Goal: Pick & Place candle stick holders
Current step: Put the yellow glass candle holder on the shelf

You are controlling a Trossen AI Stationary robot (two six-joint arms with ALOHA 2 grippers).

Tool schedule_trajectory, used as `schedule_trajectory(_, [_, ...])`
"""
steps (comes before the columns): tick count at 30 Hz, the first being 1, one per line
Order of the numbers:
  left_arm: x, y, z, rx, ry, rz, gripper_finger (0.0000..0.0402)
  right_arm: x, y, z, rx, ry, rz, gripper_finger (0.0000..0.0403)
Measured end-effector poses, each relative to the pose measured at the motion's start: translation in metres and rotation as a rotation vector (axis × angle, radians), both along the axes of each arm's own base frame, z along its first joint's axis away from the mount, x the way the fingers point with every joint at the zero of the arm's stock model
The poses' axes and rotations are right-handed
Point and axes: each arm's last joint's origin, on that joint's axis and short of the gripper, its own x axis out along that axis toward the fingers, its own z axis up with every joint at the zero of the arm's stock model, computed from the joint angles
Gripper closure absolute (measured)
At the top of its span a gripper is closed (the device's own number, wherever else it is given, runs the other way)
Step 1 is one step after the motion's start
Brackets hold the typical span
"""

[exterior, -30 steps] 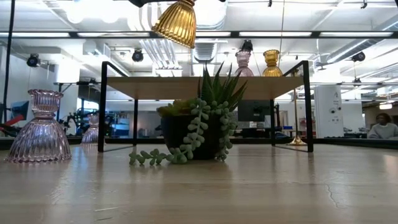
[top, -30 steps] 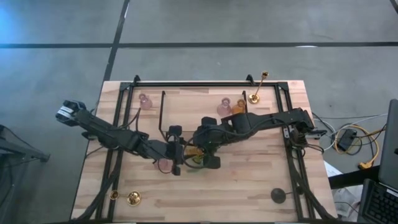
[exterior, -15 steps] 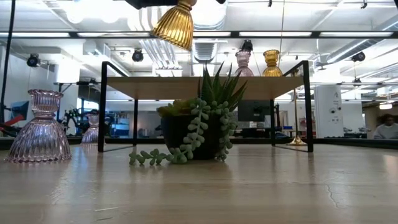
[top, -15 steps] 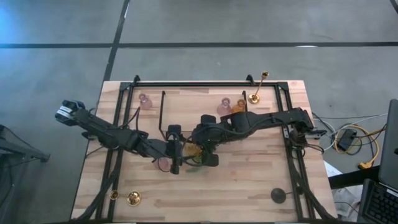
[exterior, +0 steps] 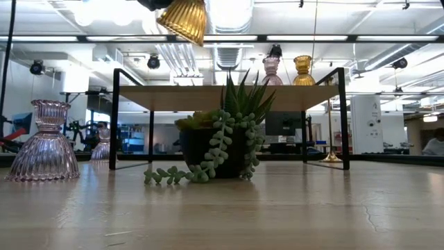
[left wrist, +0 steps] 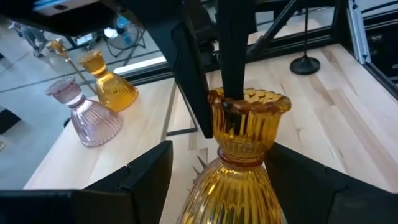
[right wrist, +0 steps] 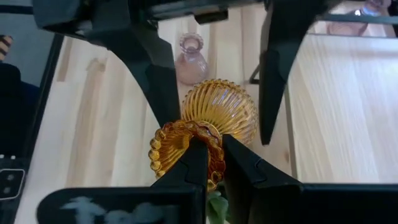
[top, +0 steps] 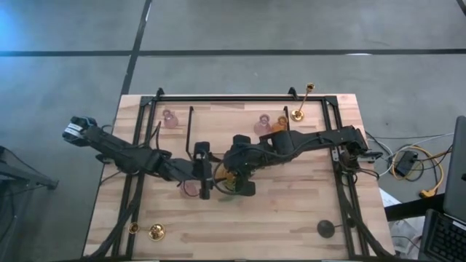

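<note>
An amber ribbed glass candle stick holder (left wrist: 245, 143) hangs above the small green plant (exterior: 222, 139), with my right gripper (right wrist: 214, 152) shut on it. My left gripper (left wrist: 221, 186) is open. Its two fingers stand on either side of the holder's flared body without touching it. A pink glass holder (exterior: 45, 142) stands on its base on the table to the left of the plant. One more pink (top: 262, 125) and one amber holder (top: 281, 124) stand on the black-framed shelf (exterior: 229, 97). My right gripper pinches the amber holder's scalloped top rim (right wrist: 211, 144), one finger inside the mouth and one outside. The fingers come slanting down from the table's right. The holder hangs below them, tilted, flared base (exterior: 182, 19) lowest, clear of the plant and the table.
A gold stick holder (top: 302, 102) stands at the far right corner. Another gold one (top: 156, 231) is near the front left and a black one (top: 325, 228) near the front right. A pink holder (top: 170, 118) stands at the far left.
In the low view the amber holder has swung a little toward the table's left and slightly up, still hanging from my right gripper.
</note>
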Motion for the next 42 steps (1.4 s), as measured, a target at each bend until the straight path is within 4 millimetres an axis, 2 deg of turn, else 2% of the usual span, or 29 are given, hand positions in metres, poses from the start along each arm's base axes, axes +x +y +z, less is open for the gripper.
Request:
schedule_trajectory(26, [0.0028, 0.0017, -0.0005, -0.062, 0.018, -0.125, 0.0147, 0.0008, 0.0002, 0.0004, -0.015, -0.011, 0.02, 0.0385])
schedule_trajectory(38, [0.0058, 0.0086, 0.0012, -0.068, -0.002, -0.118, 0.0147, 0.0018, 0.0013, 0.0023, 0.003, -0.031, 0.047, 0.0385])
schedule_trajectory(42, [0.006, 0.0098, 0.0001, -0.072, 0.004, -0.125, 0.016, 0.0018, 0.0011, 0.0021, 0.004, -0.029, 0.047, 0.0385])
